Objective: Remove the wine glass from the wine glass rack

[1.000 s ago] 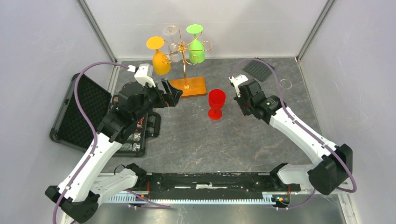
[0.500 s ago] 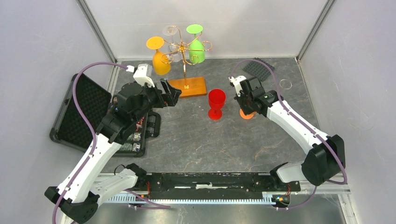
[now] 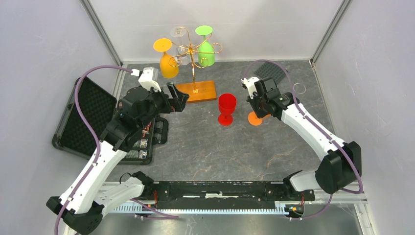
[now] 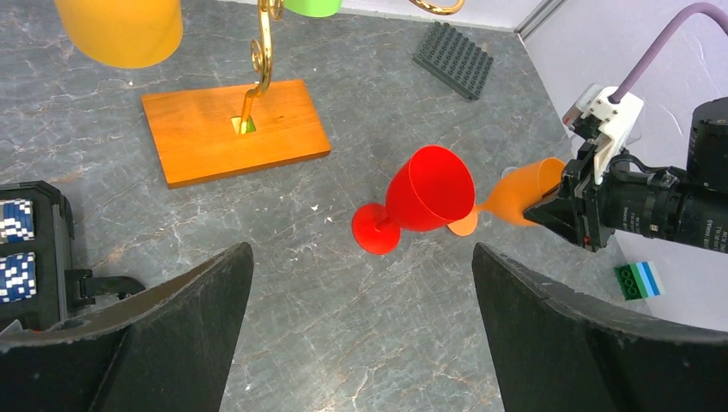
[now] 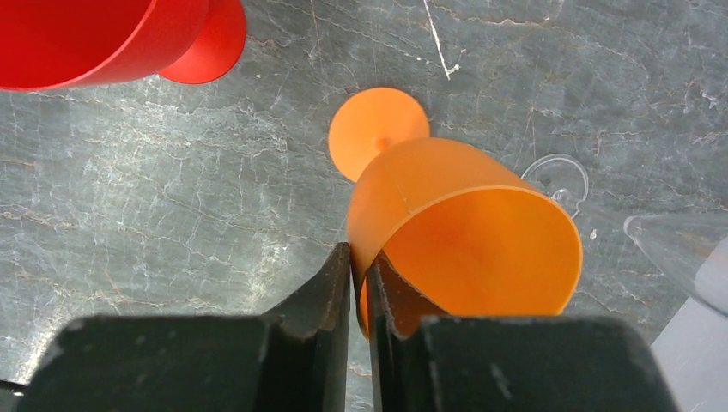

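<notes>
The wine glass rack (image 3: pixel 193 50) is a gold scrolled stand on an orange-brown wooden base (image 3: pixel 198 91) at the back; the base also shows in the left wrist view (image 4: pixel 232 129). An orange glass (image 3: pixel 168 61), a green glass (image 3: pixel 205 49) and a clear glass (image 3: pixel 178 34) hang upside down from it. A red glass (image 3: pixel 226 107) stands on the table. My right gripper (image 3: pixel 259 104) is shut on the rim of a second orange wine glass (image 5: pixel 455 223), held tilted, with its foot (image 3: pixel 255 118) low beside the red glass. My left gripper (image 4: pixel 360 326) is open and empty, hovering near the base.
An open black case (image 3: pixel 83 117) with small parts lies at the left. A dark grey studded plate (image 3: pixel 270 73) and a clear wine glass are at the back right. A small green-blue brick (image 4: pixel 638 279) sits at the right.
My right gripper has turned a little with the orange glass; its foot has come into view beside the red glass. The left arm has barely moved.
</notes>
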Controlling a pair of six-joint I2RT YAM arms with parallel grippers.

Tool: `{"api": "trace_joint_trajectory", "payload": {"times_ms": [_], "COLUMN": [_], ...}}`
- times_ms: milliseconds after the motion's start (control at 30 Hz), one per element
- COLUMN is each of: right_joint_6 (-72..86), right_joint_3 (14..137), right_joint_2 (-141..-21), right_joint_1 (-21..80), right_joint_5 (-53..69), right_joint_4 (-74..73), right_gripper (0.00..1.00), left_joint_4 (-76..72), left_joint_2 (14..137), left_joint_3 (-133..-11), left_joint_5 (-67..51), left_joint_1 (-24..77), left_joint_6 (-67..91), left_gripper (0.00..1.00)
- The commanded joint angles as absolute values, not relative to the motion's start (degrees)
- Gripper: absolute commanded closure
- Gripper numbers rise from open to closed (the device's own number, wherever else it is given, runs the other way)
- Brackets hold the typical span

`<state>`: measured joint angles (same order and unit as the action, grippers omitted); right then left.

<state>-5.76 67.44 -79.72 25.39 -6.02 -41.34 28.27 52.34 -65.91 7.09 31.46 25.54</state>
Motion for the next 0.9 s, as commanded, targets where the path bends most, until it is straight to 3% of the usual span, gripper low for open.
{"api": "trace_joint_trajectory", "payload": {"times_ms": [0,467,633,867], "right_joint_6": [-6.59,-6.06,-5.28,-0.1], "right_joint_3": [70.81,74.73,71.9,64.87], "right_joint_2": [-79.99,-79.55,-73.7,-62.8], "right_joint_1": [25.22,25.22,25.21,25.11], "right_joint_5": [-5.38,-5.85,-3.7,-3.21], "right_joint_4": [-40.96,-40.58,-35.91,-25.42], "right_gripper": [0.82,0.59,0.43,0.37], "left_joint_4": [28.17,31.53,32.64,31.88], "left_joint_2": [51.44,53.61,54.23,56.93], "left_joint_3": [-68.1,-72.3,-74.2,-77.09], "left_joint_5": [8.34,10.98,11.6,4.42], "left_joint_1": [31.16,30.52,28.15,18.92], "left_joint_6": [22.2,22.58,22.97,26.64], "left_gripper": [0.0,0.0,0.0,0.0]}}
